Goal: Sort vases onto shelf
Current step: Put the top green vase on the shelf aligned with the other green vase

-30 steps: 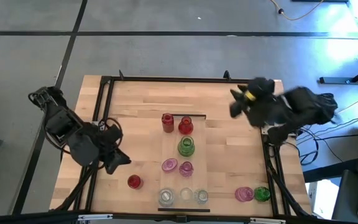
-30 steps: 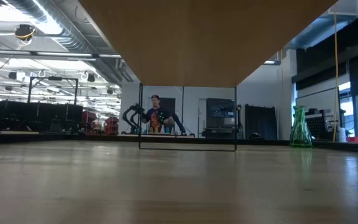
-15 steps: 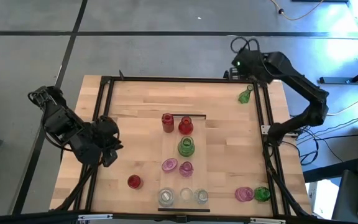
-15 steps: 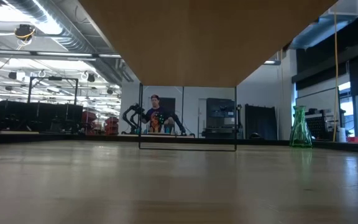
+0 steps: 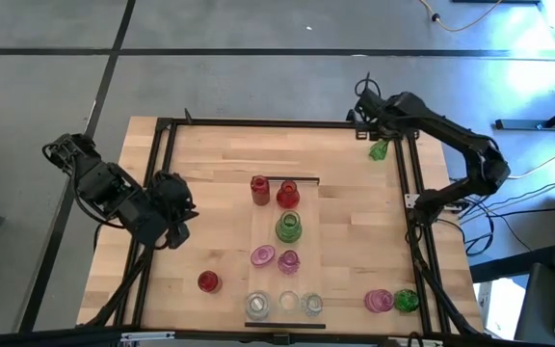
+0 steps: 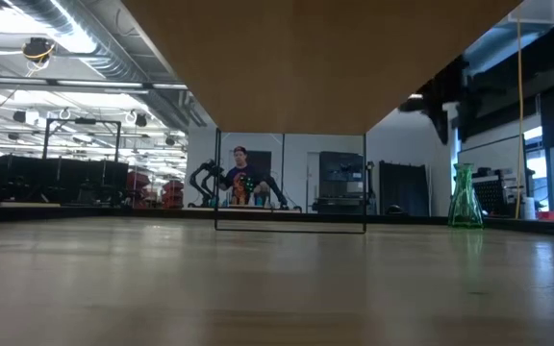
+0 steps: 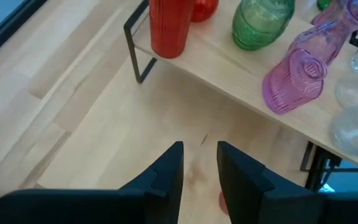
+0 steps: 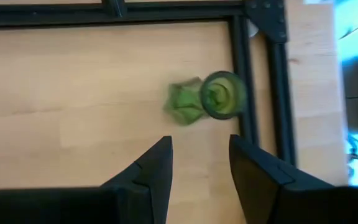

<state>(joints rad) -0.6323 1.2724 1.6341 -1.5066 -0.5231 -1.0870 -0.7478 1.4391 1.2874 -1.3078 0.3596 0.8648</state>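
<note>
The shelf is a pale raised board in mid-table. Red, green, pink and clear vases stand on it. Another green vase stands upright on its base at the far right corner. My right gripper hovers open just above and beside it, touching nothing. A red vase, a pink one and a green one stand on the tabletop near the front. My left gripper hangs over bare table left of the shelf, fingers slightly apart, nothing between them.
A dark metal frame runs around the table, and one bar passes right beside the far green vase. The shelf rests on thin dark legs. Bare wood lies between the left gripper and the shelf.
My right arm has come down over the green vase, tipping its gripper downward. My left gripper has rolled at the wrist while staying near the same spot. No vase has moved.
</note>
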